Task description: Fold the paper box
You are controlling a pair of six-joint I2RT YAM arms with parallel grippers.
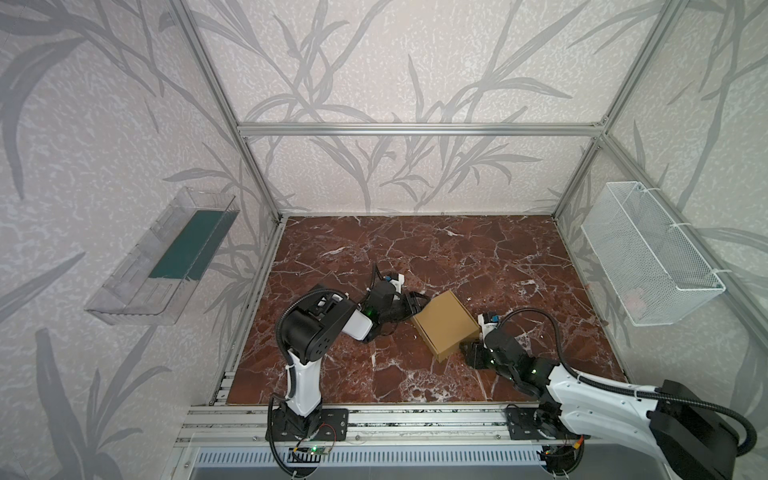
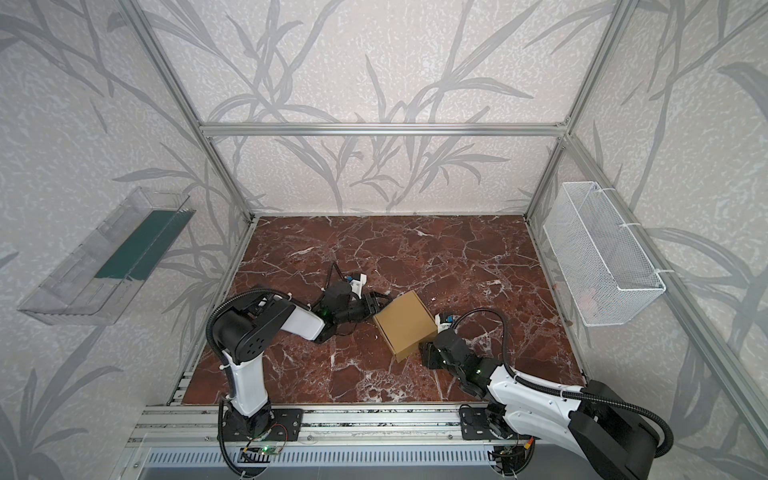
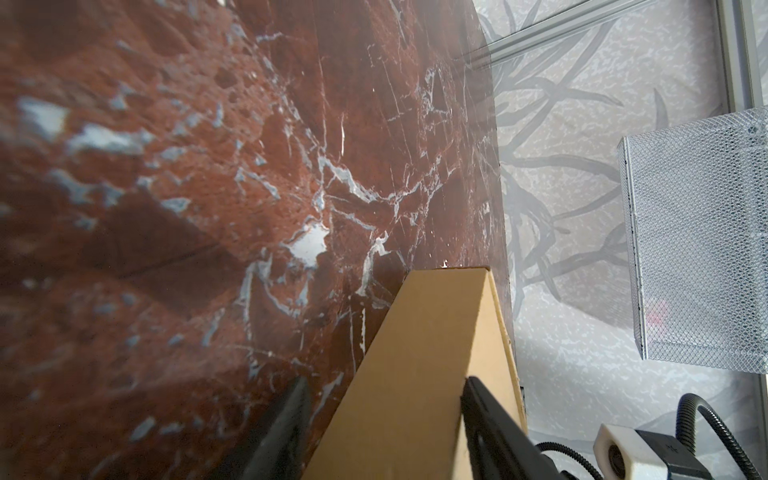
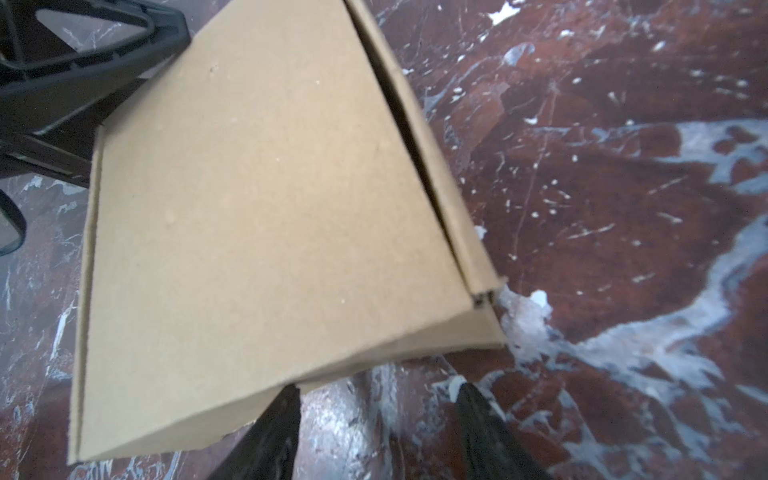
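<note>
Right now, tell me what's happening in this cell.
A plain tan cardboard box lies on the red-brown marbled tabletop. It is already folded into shape with its lid down, though a dark gap shows along one side edge. The left end effector is open at the box's far-left side, one finger on the top edge. The right end effector is open at the near-right edge, gripping nothing.

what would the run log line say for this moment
paper box: lid down, on marble table | left gripper: open, straddling box edge | right gripper: open, empty, beside box corner
</note>
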